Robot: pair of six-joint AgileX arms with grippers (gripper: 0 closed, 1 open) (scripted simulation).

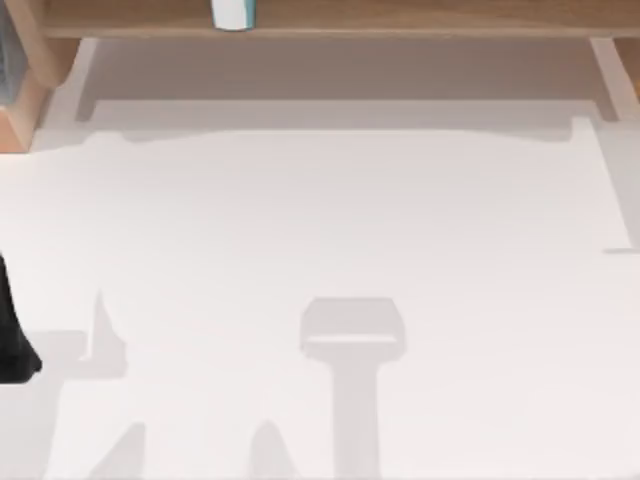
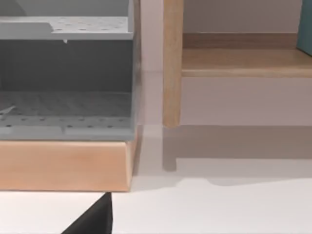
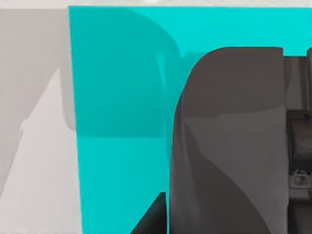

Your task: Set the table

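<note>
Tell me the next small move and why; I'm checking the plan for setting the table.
Probably ease the right gripper a little closer to the turquoise object, though this is a cautious call. The right wrist view has the object close behind the gripper, and no grasp can be made out. The left gripper sits parked at the table's left edge.

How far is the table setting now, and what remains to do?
Done: nothing looks laid on the table. In hand: the right hand is close against a teal object; whether it grips it, I cannot tell. Left: a white-and-teal item stands on the wooden shelf, probably to bring down. The left arm is at the table's left edge.
</note>
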